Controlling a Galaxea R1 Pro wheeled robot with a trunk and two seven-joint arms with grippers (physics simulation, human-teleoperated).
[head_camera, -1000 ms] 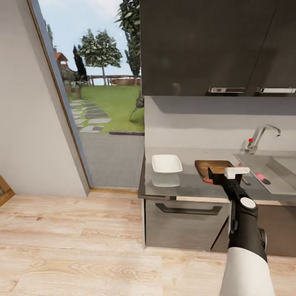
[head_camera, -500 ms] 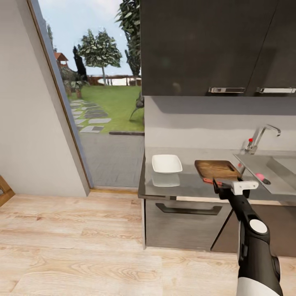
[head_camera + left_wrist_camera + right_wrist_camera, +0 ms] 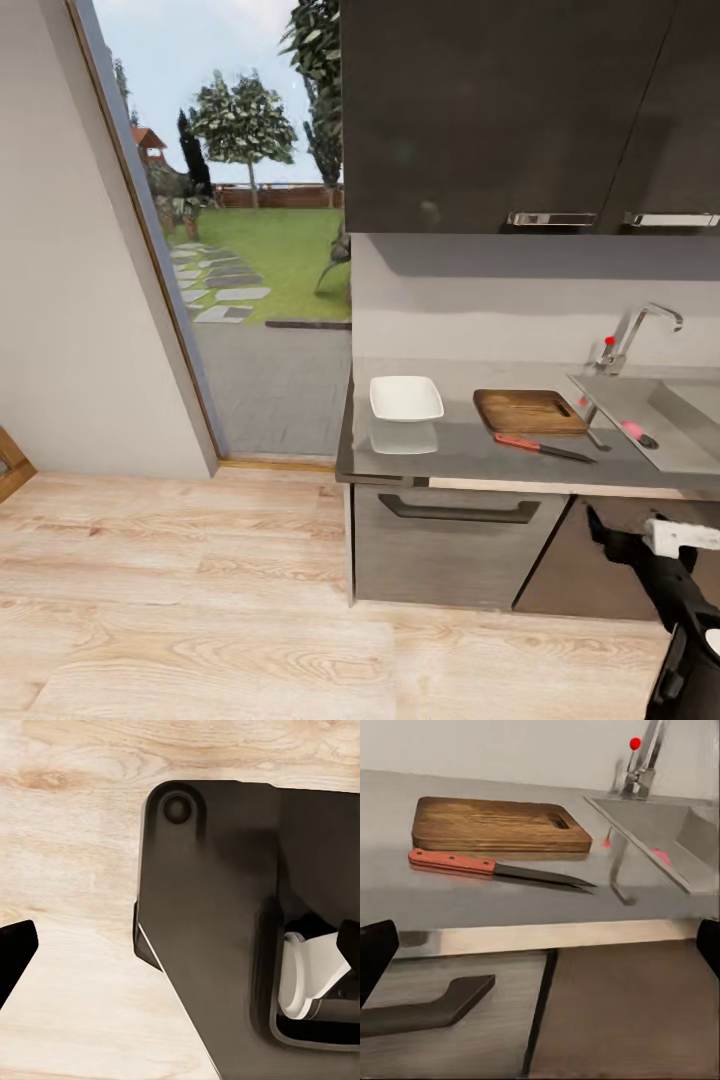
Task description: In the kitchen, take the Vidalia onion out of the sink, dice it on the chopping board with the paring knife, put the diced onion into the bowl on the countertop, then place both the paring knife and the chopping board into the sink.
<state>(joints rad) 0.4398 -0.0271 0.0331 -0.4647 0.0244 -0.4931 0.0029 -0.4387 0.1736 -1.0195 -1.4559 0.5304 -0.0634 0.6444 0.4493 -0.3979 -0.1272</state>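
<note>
The dark-brown chopping board [image 3: 528,410] [image 3: 495,825] lies on the grey countertop [image 3: 455,455]. The paring knife [image 3: 540,447] [image 3: 495,866] rests just in front of it, its orange-red handle toward the white square bowl [image 3: 406,398]. The pink Vidalia onion [image 3: 632,430] [image 3: 660,856] sits in the sink [image 3: 660,405] [image 3: 675,825]. My right gripper [image 3: 603,528] [image 3: 540,952] hangs open and empty below the counter's front edge, facing the knife. My left gripper [image 3: 180,949] is open over the wooden floor, beside my dark base.
A chrome tap [image 3: 630,340] with a red dot stands behind the sink. Dark wall cabinets [image 3: 520,110] hang above the counter, and a drawer handle [image 3: 455,510] sits under its edge. A tall window [image 3: 240,220] opens left of the counter's end.
My right arm has pulled back from over the board and knife, dropping down and to the right below the counter edge. The knife now shows in full.
</note>
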